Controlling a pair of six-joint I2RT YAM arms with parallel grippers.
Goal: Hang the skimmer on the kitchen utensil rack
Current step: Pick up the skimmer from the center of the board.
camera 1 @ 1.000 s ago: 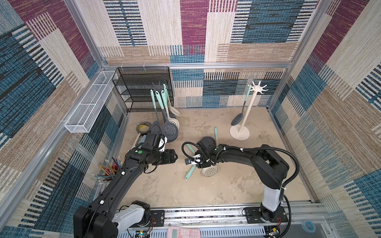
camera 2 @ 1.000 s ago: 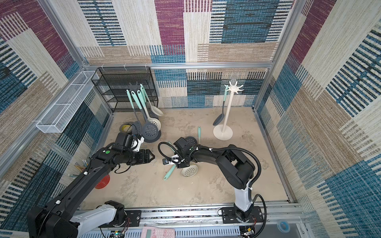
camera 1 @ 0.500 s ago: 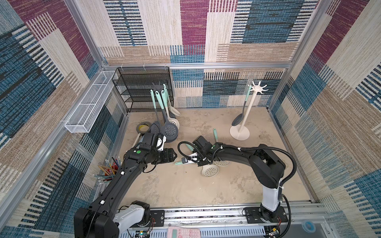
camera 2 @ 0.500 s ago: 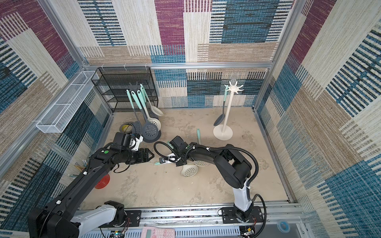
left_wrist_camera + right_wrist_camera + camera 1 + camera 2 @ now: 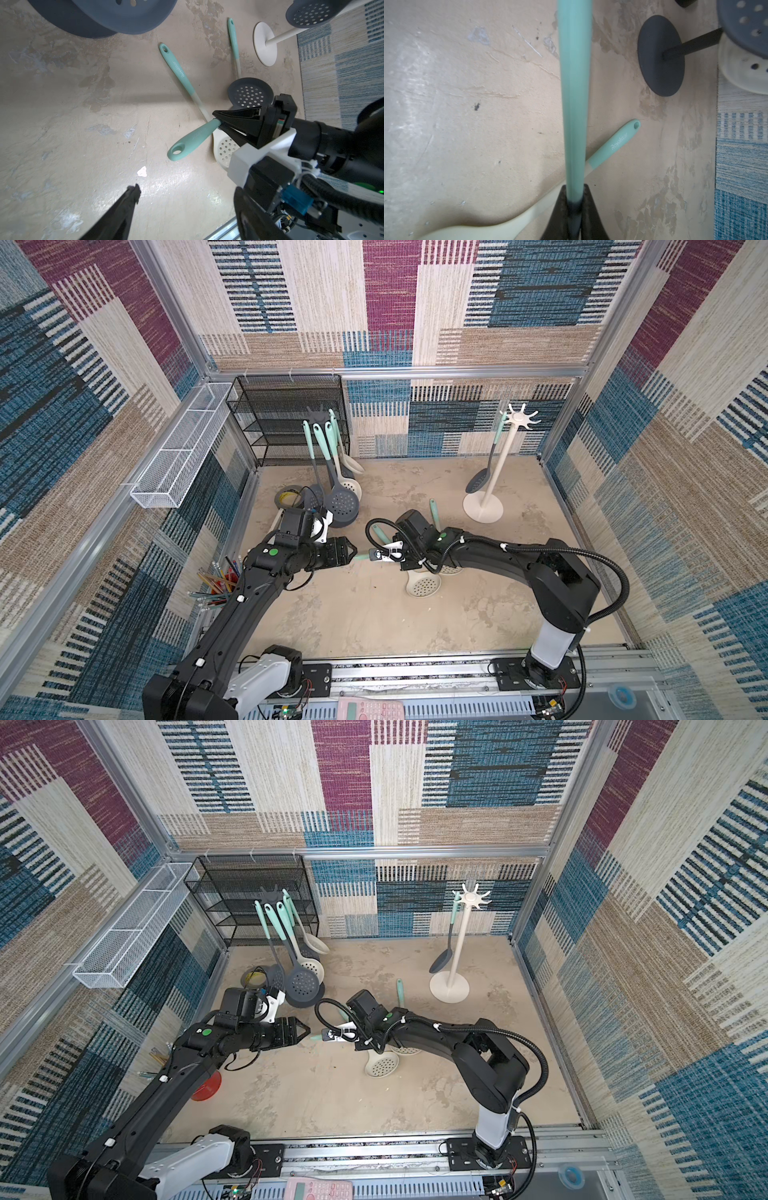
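**Skimmer clamped in the right jaws, handle offered to the open left gripper**

The right gripper is clamping its jaws on the skimmer, biting where the mint handle is darkening into the neck. In the right wrist view the handle is running straight out from between the closed jaws. Its free end, carrying the hanging hole, is pointing at the left gripper. That gripper's jaws are standing apart, holding nothing, just beside the handle tip and not touching it.

The skimmer is hanging clear of the surface, over its middle and a little toward the left edge. A dark perforated head is showing just behind the right jaws. It is probably this skimmer's own, though the joint is hidden. A cream skimmer is lying on the surface under the right arm, with a second partly hidden beside it.

A dark utensil rack, already loaded, is standing near the back left corner. A white utensil rack, bearing one dark skimmer, is standing near the back right corner.

The step in hand appears to be a handover. To do it well, the left jaws should be closing squarely across the mint handle, between the hole and the right jaws. That is leaving the hole free for a hook. The right jaws should be letting go only once that grip is firm, since the smooth, tapering handle may slip.
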